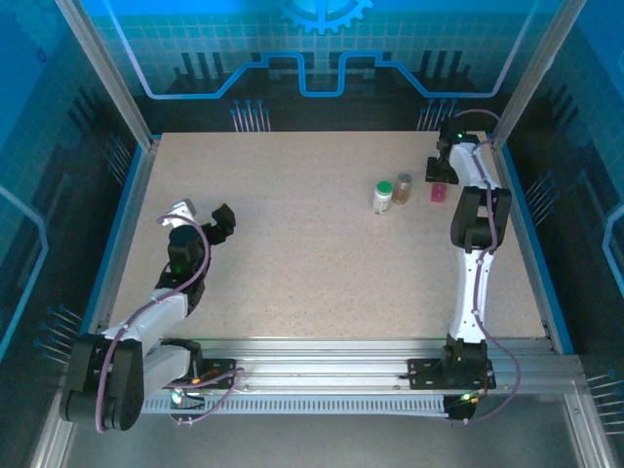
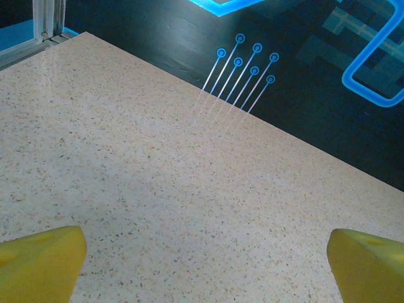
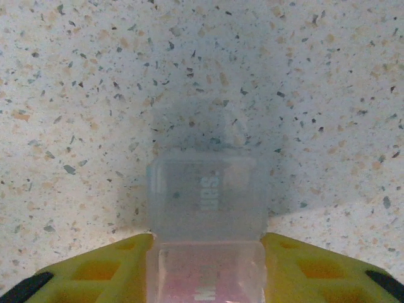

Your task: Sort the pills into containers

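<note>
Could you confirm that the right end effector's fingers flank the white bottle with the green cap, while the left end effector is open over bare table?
Not quite: the fingers of the right end effector flank the clear pill organizer showing pink, as the right wrist view shows; the white bottle stands untouched. The left end effector is indeed open.

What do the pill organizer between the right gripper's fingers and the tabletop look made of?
Clear pill organizer: probably plastic, translucent and slightly frosted, with moulded lettering on its lids. Tabletop: speckled stone-look surface, perhaps laminate or composite; it faintly reflects the wall's lines.
</note>
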Tool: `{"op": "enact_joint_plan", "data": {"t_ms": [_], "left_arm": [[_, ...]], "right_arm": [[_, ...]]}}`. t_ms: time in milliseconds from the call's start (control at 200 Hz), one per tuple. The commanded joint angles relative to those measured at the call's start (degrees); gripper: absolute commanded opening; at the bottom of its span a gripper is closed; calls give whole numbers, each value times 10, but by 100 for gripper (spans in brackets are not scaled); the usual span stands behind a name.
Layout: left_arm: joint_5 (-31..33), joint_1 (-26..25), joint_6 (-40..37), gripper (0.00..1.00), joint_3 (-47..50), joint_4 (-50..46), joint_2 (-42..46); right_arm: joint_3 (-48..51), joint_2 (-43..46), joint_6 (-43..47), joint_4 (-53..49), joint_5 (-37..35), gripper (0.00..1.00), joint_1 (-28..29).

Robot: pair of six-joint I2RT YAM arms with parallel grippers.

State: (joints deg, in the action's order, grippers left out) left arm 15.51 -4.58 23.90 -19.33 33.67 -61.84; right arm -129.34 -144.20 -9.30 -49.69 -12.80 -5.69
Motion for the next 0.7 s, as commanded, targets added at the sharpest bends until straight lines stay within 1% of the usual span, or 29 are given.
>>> {"op": "enact_joint_plan", "data": {"t_ms": [0, 110, 215, 235, 335, 500, 595, 695], "left_arm": [[-11, -3, 3, 99, -14, 1, -3], [-11, -3, 4, 99, -14, 1, -1], [-17, -3, 5, 99, -14, 1, -2], [-18, -3, 5, 99, -15, 1, -2], [-31, -5, 2, 99, -15, 4, 0], [-44, -19, -1, 99, -19, -1, 13], [-48, -33, -4, 99, -24, -13, 32], [-32, -52, -11, 99, -40, -51, 51]], "right_arm": [[5, 4, -9, -10, 5, 42, -8], [41, 46, -16, 15, -1, 40, -9], [108, 106, -34, 59, 3, 38, -9], [123, 134, -39, 69, 4, 38, -8], [211, 222, -68, 119, 1, 38, -5], [397, 384, -111, 209, -17, 37, 16], [489, 487, -110, 239, -30, 38, 46], [562, 587, -99, 251, -49, 40, 113]]}}
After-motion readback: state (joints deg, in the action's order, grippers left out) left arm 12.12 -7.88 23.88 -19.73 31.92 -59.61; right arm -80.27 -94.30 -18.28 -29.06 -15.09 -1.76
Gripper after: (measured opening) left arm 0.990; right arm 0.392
